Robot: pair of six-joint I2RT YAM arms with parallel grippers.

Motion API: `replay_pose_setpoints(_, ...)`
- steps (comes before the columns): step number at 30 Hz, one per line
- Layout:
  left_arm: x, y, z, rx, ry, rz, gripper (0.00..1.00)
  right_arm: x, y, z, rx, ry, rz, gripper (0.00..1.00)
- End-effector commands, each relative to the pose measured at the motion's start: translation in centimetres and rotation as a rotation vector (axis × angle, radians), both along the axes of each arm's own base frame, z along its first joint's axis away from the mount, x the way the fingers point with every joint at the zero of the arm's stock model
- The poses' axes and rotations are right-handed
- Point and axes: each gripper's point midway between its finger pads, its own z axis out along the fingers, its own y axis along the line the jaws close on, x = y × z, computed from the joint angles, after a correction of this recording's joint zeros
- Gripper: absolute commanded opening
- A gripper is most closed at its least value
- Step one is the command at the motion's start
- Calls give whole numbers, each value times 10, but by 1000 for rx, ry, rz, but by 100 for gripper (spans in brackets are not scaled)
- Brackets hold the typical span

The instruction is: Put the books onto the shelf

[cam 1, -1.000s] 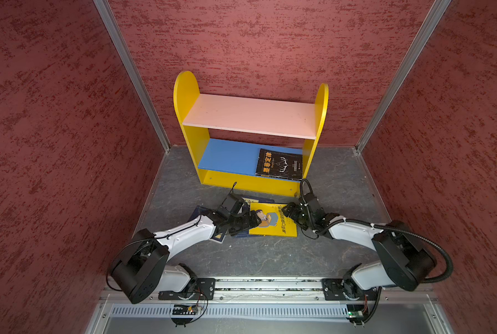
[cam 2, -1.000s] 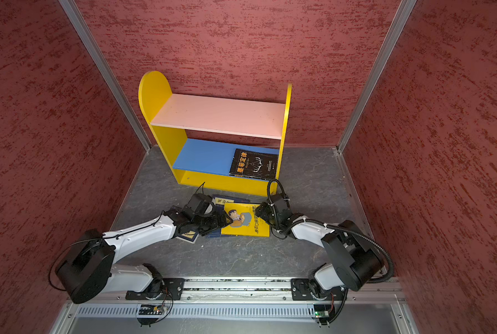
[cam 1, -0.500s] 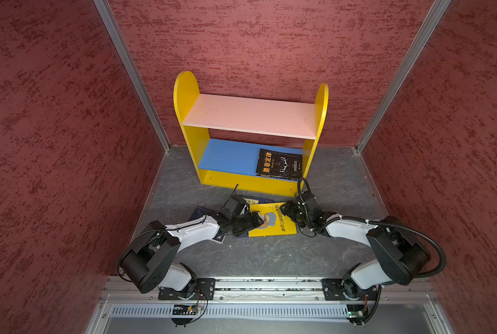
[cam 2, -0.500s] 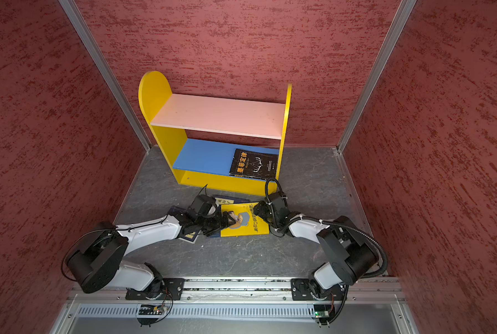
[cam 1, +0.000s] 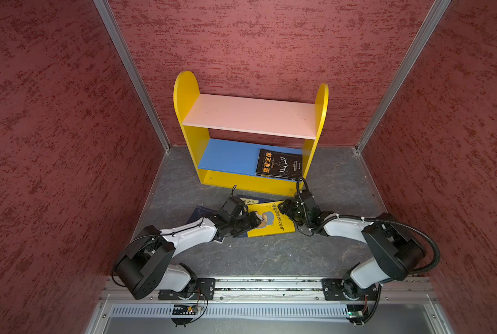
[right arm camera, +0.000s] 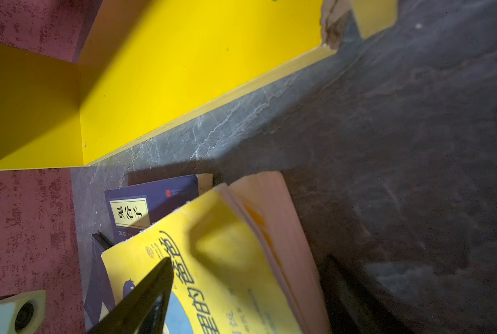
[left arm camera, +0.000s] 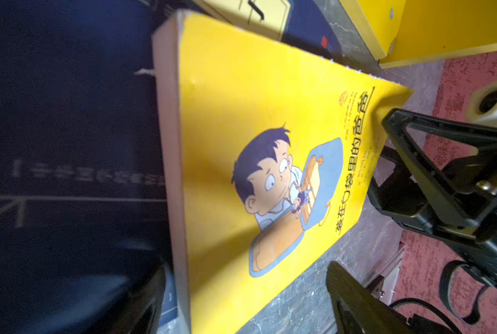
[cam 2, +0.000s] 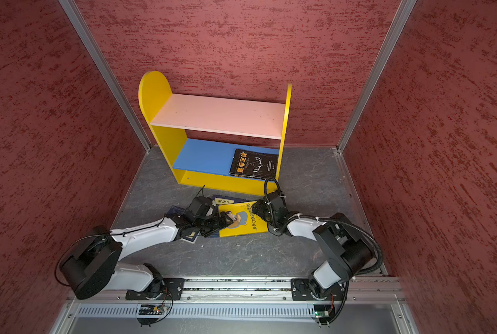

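The yellow book (cam 1: 273, 219) (cam 2: 244, 219) with the cartoon man lies on the floor before the shelf (cam 1: 250, 115) (cam 2: 218, 114), resting on navy books (cam 1: 196, 212) (cam 2: 227, 199). My left gripper (cam 1: 248, 223) (left arm camera: 247, 267) stands open at the book's left side, with a corner of the yellow book (left arm camera: 241, 115) between its jaws. At the book's right edge my right gripper (cam 1: 284, 209) (right arm camera: 248, 260) is open, one finger over the cover (right arm camera: 227, 245), the other beside the fanned pages. A black book (cam 1: 279, 163) (cam 2: 254, 164) lies flat on the blue lower board.
The shelf's yellow base (right arm camera: 183, 72) stands just beyond the books. A navy book with a yellow label (right arm camera: 154, 202) (left arm camera: 256, 14) lies between the yellow book and the base. Red walls (cam 1: 53, 144) close in both sides and the back.
The right gripper has closed in a little on the yellow book from its side. The book has turned a little on the pile. The left arm has hardly moved.
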Motion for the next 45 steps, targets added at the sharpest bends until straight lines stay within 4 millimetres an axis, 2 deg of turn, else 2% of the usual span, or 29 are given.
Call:
replay_pose_setpoints(1, -1, 9, -7, 63, 17, 31, 87, -52, -18, -57, -113, 247, 34, 81)
replay_pose_setpoints(5, -3, 5, -18, 65, 48, 34, 85, -52, -18, -60, -118, 253, 35, 78)
replay_pose_setpoints(8, 0, -9, -17, 1, 39, 9, 83, -53, -18, -63, -121, 262, 39, 76)
replay_pose_setpoints(12, 5, -24, -3, -95, -18, -5, 80, -55, -18, -67, -125, 273, 41, 73)
replay_pose_setpoints(18, 9, -24, 31, -157, -141, -11, 78, -56, -15, -73, -116, 283, 52, 71)
replay_pose_setpoints(22, 7, -24, 57, -221, -208, -25, 68, -54, -12, -74, -106, 281, 56, 71)
replay_pose_setpoints(25, 5, -26, 68, -259, -226, -38, 52, -51, -8, -70, -87, 269, 62, 71)
replay_pose_setpoints(28, 4, -29, 68, -278, -213, -40, 36, -48, -3, -65, -58, 250, 72, 71)
replay_pose_setpoints(32, 6, -33, 61, -289, -184, -27, 35, -45, 5, -54, -5, 210, 87, 72)
replay_pose_setpoints(40, 7, -39, 62, -314, -173, -34, 25, -41, 18, -38, 73, 154, 128, 73)
replay_pose_setpoints(45, 7, -36, 74, -326, -201, -33, 12, -39, 22, -24, 85, 102, 162, 85)
